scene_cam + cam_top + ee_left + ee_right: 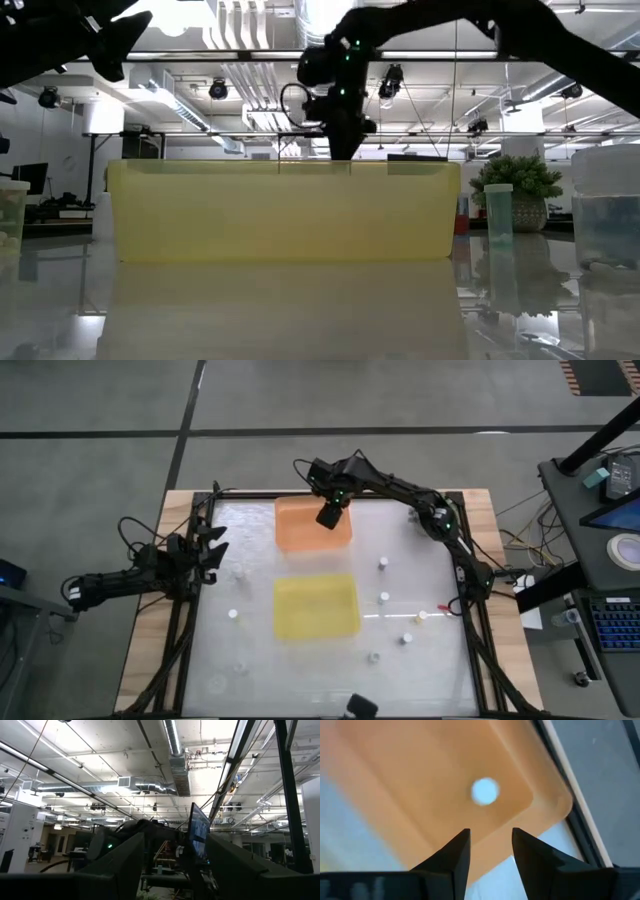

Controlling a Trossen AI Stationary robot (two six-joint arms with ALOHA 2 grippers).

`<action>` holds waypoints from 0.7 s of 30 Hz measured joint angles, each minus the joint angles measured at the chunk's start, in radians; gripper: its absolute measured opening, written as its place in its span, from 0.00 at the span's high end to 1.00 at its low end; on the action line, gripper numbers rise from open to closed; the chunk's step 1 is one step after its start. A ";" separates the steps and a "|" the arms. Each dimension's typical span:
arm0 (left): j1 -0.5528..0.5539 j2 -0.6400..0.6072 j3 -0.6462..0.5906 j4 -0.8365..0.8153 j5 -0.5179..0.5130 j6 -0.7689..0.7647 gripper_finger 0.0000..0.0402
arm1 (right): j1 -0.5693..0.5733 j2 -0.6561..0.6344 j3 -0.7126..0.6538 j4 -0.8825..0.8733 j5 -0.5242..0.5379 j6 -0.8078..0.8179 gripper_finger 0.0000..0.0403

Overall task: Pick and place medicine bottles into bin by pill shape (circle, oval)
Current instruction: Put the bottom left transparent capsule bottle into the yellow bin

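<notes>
Upper centre of the high view: right gripper (328, 517) hangs over the orange bin (296, 530), fingers apart and empty; one medicine bottle (484, 791) lies inside. I judge drop done; next, fetch another bottle (383, 564). Left gripper (212, 546) waits at left, fingers apart.

Potted plant (516, 190) on the table (260, 670).

I can't read any text, label, brand, number or sign anywhere in my four camera feeds right now.
</notes>
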 joint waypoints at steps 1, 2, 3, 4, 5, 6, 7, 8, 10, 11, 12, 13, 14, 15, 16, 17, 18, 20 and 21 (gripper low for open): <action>0.000 0.000 0.000 0.000 0.000 -0.015 0.51 | 0.014 -0.014 -0.004 -0.013 -0.002 0.002 0.67; 0.000 0.000 0.000 0.000 0.000 -0.040 0.51 | 0.033 -0.026 -0.008 -0.023 -0.001 0.005 0.67; 0.000 0.001 0.000 0.000 0.000 -0.065 0.51 | 0.050 -0.041 -0.012 -0.027 -0.003 0.005 0.68; 0.000 0.001 0.000 -0.001 0.000 -0.080 0.51 | 0.070 -0.054 -0.018 -0.031 -0.004 0.005 0.68; 0.000 0.001 0.000 0.000 0.002 -0.092 0.51 | 0.092 -0.069 -0.026 -0.034 -0.004 0.005 0.69; 0.000 0.000 0.000 0.000 0.004 -0.097 0.51 | 0.111 -0.088 -0.037 -0.033 -0.004 0.005 0.69; 0.000 0.000 0.000 0.000 0.005 -0.099 0.51 | 0.135 -0.107 -0.050 -0.030 -0.004 0.005 0.70; 0.000 0.000 0.000 0.000 0.005 -0.100 0.51 | 0.156 -0.129 -0.068 -0.026 -0.004 0.005 0.70; 0.000 0.001 0.000 0.000 0.006 -0.103 0.51 | 0.200 -0.178 -0.126 0.003 -0.003 0.018 0.71; 0.000 0.001 0.000 0.000 0.006 -0.110 0.51 | 0.223 -0.206 -0.166 0.032 -0.004 0.023 0.72; 0.000 0.001 0.000 0.000 0.006 -0.123 0.51 | 0.244 -0.239 -0.211 0.066 -0.004 0.028 0.72; 0.000 0.001 0.000 0.000 0.007 -0.126 0.51 | 0.267 -0.273 -0.263 0.104 -0.004 0.034 0.72; 0.000 0.001 0.000 0.000 0.012 -0.127 0.51 | 0.287 -0.311 -0.319 0.149 -0.004 0.044 0.73; 0.000 0.001 0.000 0.000 0.023 -0.128 0.51 | 0.310 -0.350 -0.378 0.200 -0.004 0.050 0.73; 0.000 0.001 0.000 0.000 0.033 -0.129 0.51 | 0.331 -0.390 -0.440 0.256 -0.003 0.056 0.74; 0.000 0.001 0.000 0.001 0.040 -0.134 0.51 | 0.351 -0.429 -0.498 0.306 -0.003 0.058 0.74; 0.000 0.001 0.000 0.001 0.043 -0.141 0.51 | 0.373 -0.469 -0.563 0.361 -0.003 0.058 0.74; 0.000 0.001 0.000 0.007 0.044 -0.153 0.51 | 0.414 -0.545 -0.686 0.473 -0.002 0.057 0.75; 0.000 0.001 0.000 0.011 0.044 -0.153 0.51 | 0.432 -0.579 -0.748 0.530 -0.003 0.055 0.75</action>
